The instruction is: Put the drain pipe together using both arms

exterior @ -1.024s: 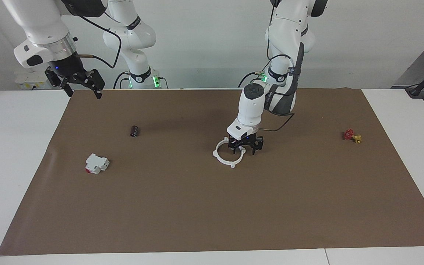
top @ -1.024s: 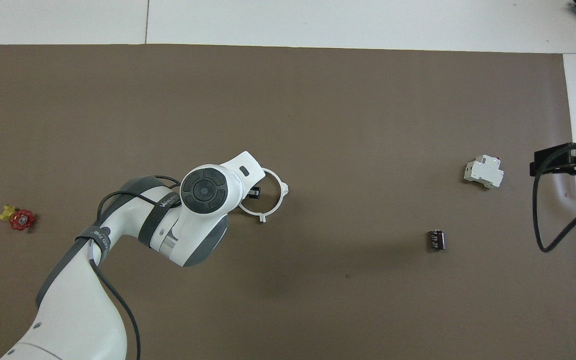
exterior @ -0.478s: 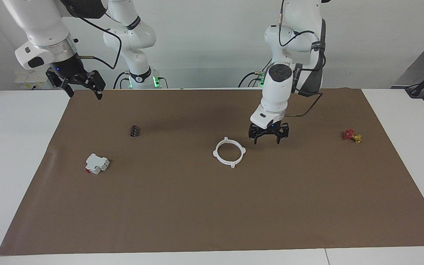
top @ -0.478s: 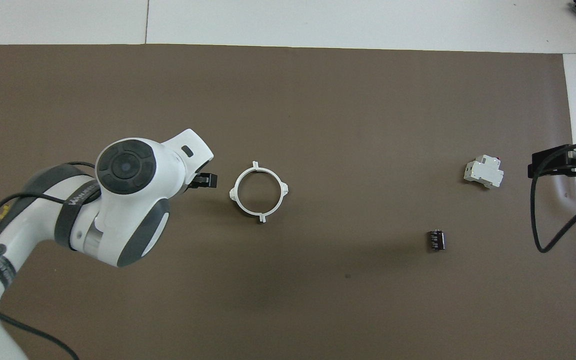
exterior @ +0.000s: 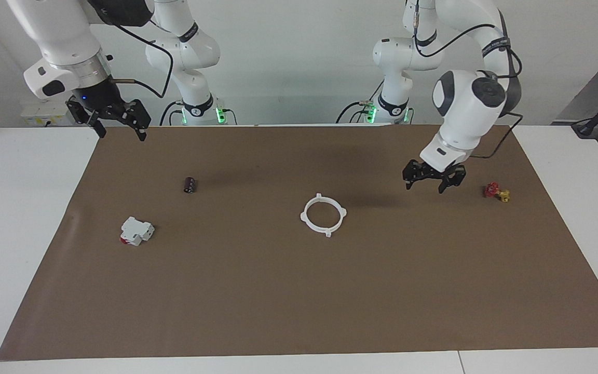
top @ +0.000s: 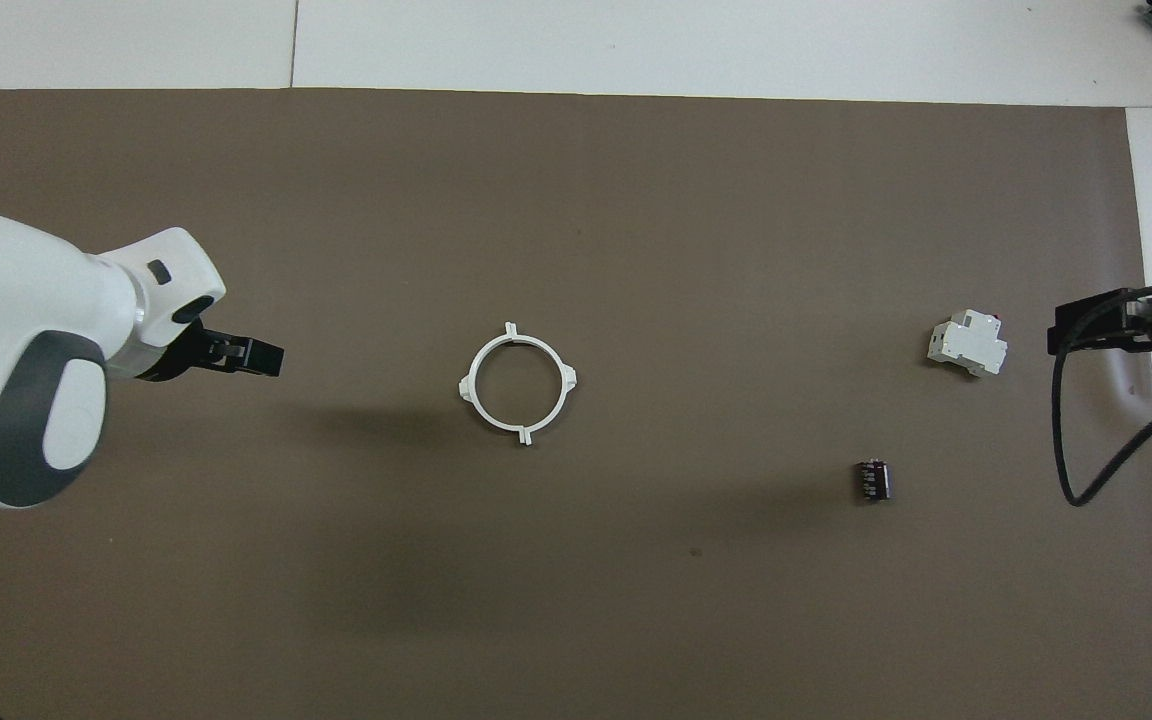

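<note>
With the drain pipe (exterior: 323,215) lying as one closed ring on the mat, well apart from both sets of spread, empty fingers — left gripper (exterior: 434,179), right gripper (exterior: 111,118) — lift clear without brushing it.

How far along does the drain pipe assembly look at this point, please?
Done: the drain pipe lies on the brown mat as one closed white ring with outer tabs. In hand: nothing; the left pincer hangs open above the mat near the red valve, and the right pincer waits open over the mat's corner. Left: apparently nothing.
</note>
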Controlling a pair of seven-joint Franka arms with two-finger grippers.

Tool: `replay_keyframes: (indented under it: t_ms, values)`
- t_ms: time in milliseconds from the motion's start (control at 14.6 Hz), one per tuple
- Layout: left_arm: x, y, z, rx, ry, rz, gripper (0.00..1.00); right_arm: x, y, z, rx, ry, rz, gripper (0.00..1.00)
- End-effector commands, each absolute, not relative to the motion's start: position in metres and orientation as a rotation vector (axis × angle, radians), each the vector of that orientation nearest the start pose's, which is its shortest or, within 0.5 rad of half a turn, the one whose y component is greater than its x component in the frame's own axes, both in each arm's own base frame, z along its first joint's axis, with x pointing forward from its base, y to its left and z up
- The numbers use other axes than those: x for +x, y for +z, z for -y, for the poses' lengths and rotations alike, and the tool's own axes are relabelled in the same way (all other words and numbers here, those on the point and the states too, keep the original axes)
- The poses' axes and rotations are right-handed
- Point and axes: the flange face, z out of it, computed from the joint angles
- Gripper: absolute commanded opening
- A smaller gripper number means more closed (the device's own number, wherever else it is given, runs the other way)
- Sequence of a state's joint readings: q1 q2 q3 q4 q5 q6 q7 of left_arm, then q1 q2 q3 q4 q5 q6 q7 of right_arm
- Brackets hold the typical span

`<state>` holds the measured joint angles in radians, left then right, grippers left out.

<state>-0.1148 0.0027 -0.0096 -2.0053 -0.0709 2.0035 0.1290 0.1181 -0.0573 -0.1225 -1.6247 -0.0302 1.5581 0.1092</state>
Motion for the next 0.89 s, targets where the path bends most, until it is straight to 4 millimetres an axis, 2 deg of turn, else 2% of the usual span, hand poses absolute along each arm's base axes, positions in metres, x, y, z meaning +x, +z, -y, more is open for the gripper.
replay_keyframes:
  t_ms: [0,137,341,478,683,820]
  values:
    - [0.557,0.523,0.052,-3.201,0.023,-0.424,1.0,0.535,0.629,0.024,-3.169,-0.015,-0.206,1.0]
    - [0.564,0.567,0.038,-3.2,-0.022,-0.396,1.0,0.536,0.629,0.02,-3.171,-0.018,-0.199,1.0]
    - [0.567,0.612,0.028,-3.093,0.038,-0.408,1.0,0.533,0.63,0.015,-3.169,-0.018,-0.191,1.0]
    - [0.568,0.623,0.031,-3.062,0.065,-0.401,1.0,0.532,0.632,0.015,-3.168,-0.023,-0.191,1.0]
    - [0.547,0.603,0.03,-3.118,0.13,-0.356,1.0,0.531,0.634,0.015,-3.168,-0.028,-0.187,1.0]
    - [0.553,0.611,0.029,-3.156,0.092,-0.338,1.0,0.531,0.633,0.015,-3.168,-0.026,-0.187,1.0]
